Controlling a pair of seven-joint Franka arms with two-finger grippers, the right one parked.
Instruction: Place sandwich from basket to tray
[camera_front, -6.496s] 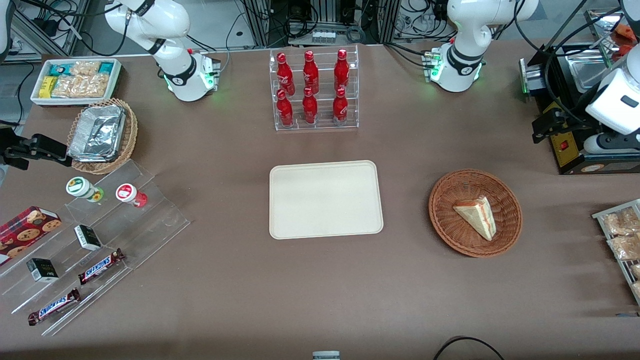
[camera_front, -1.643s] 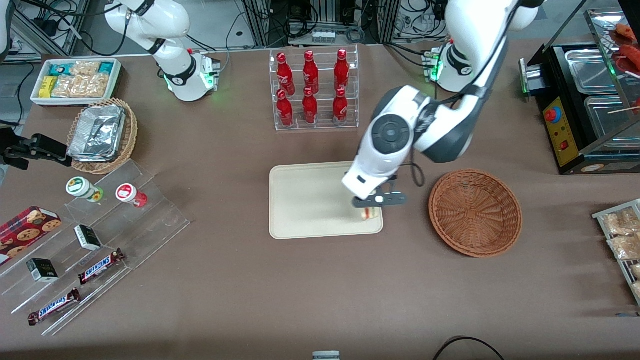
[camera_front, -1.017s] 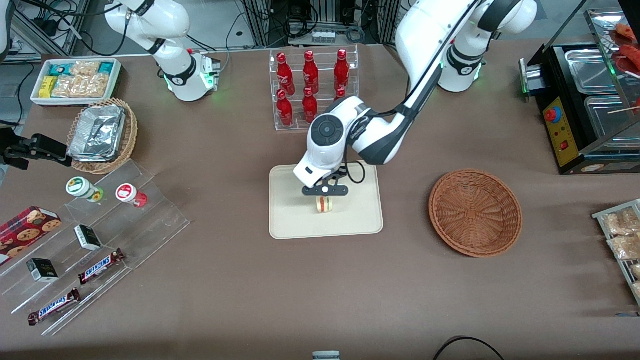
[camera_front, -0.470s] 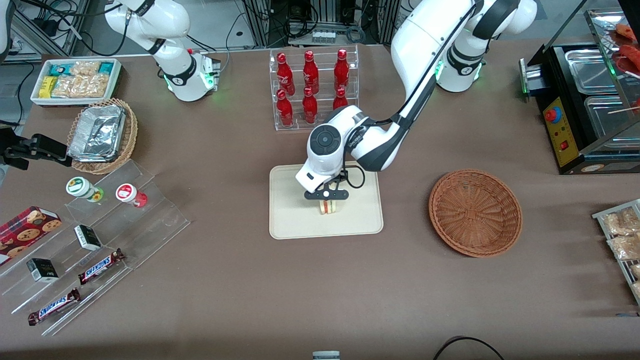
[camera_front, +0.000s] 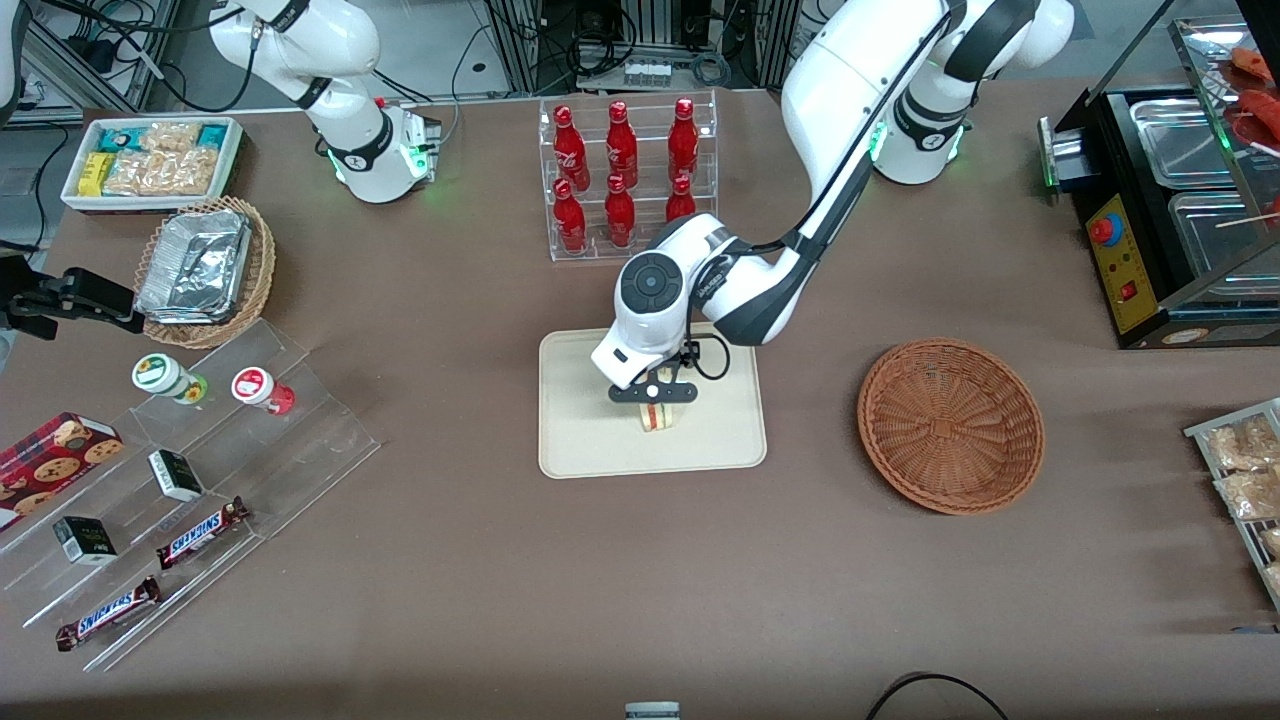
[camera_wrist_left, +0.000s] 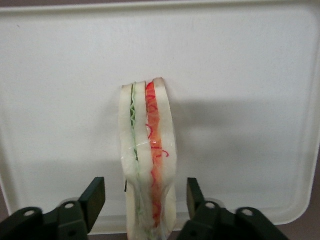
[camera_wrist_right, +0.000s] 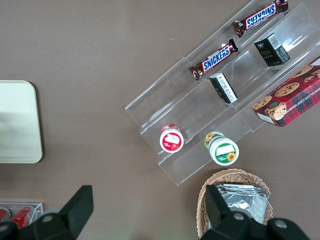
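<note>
Pincer (camera_wrist_left: 145, 197) open astride sandwich (camera_wrist_left: 147, 160) standing mid-tray (camera_wrist_left: 240, 75), rims well clear.

A rack of red bottles (camera_front: 628, 180) stands at the table's (camera_front: 450, 580) twelve o'clock; Snickers bars (camera_front: 200, 532) lie at eight.

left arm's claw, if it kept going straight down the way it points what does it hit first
The sandwich, standing on edge on the tray between the open fingers of the claw. Its pads appear clear of the bread, so likely the sandwich first, then the tray.

claw (camera_front: 653, 394) over tray (camera_front: 580, 440) | spread fingers (camera_wrist_left: 94, 197) clear of sandwich (camera_wrist_left: 147, 160)
</note>
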